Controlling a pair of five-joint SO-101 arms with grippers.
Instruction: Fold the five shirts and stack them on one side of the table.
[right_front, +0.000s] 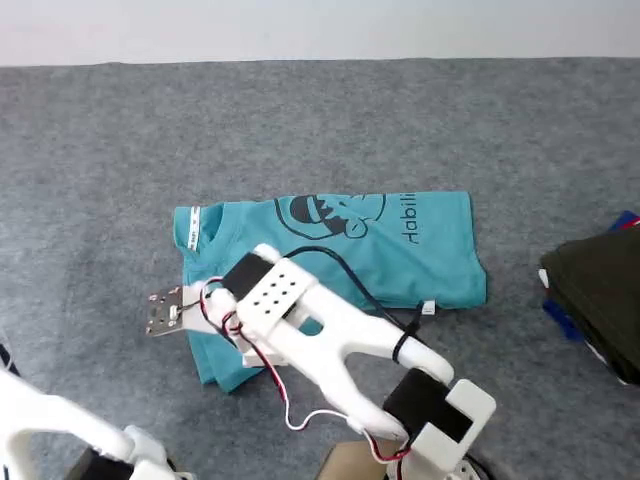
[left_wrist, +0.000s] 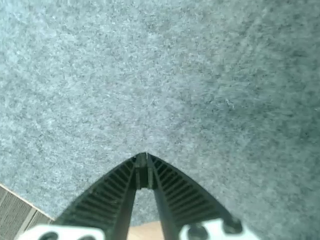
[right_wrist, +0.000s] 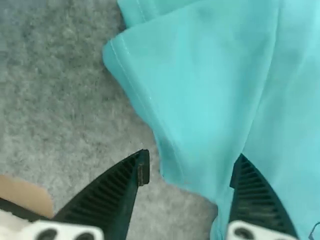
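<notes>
Teal shirt (right_front: 400, 250) mid-table, partly folded. Right gripper (right_wrist: 192, 167) spread wide astride its hemmed edge; left gripper (left_wrist: 145, 160) closed over bare grey mat (left_wrist: 150, 75). Recommend: seat hem deep in the grip, catch every layer, lift low, carry across evenly to avoid bunching.

The right arm (right_front: 310, 335) hides part of the teal shirt (right_front: 420, 250); the dark pile (right_front: 600, 290) is cropped
</notes>
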